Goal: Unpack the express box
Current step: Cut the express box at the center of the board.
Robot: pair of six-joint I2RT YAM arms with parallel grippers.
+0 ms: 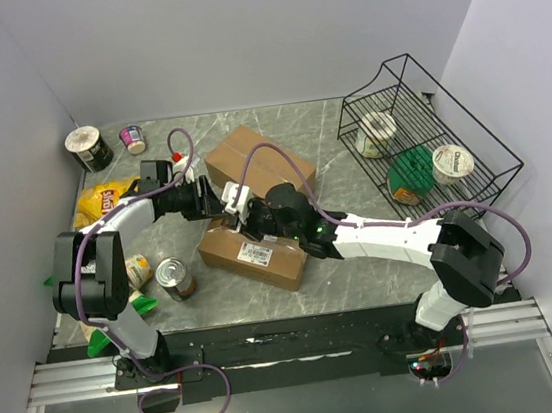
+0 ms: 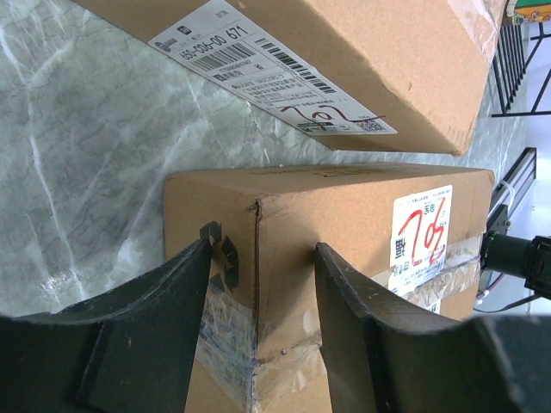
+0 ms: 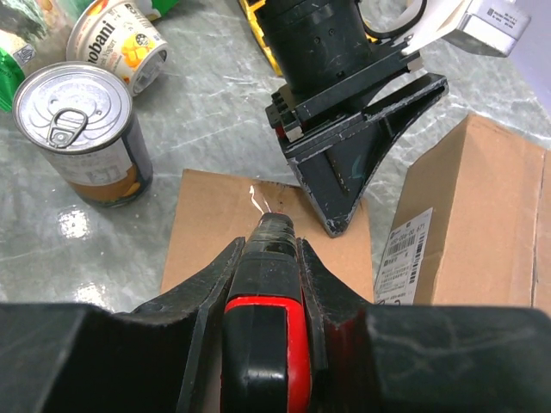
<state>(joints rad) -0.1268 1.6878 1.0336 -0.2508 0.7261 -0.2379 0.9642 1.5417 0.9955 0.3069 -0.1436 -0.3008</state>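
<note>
Step in hand: the right gripper (image 3: 269, 249) is bringing a red-and-black cutter (image 3: 267, 297) onto the express box (image 3: 207, 228), apparently to slit its tape.
Right gripper: it is pinching the cutter between its fingers, and the tip is touching the box's top near one end.
Left gripper: the left gripper (image 2: 263, 249) is straddling a corner at that same end with its jaws spread. Whether the pads are actually clamping the cardboard I cannot tell.
Doing it well: the blade should be running shallow along the seam and drawing away from the left fingers. The left arm should be pressing the box down so it is not sliding on the table (image 1: 351, 157).
Where the box is lying: flat near the middle of the table's near edge. A can (image 1: 176, 277) is standing beside it toward the left edge, and a second box (image 1: 258, 158) is lying just behind it toward the far edge.
How it is looking: plain brown cardboard, sealed with clear tape, carrying white shipping labels with red scrawl.
</note>
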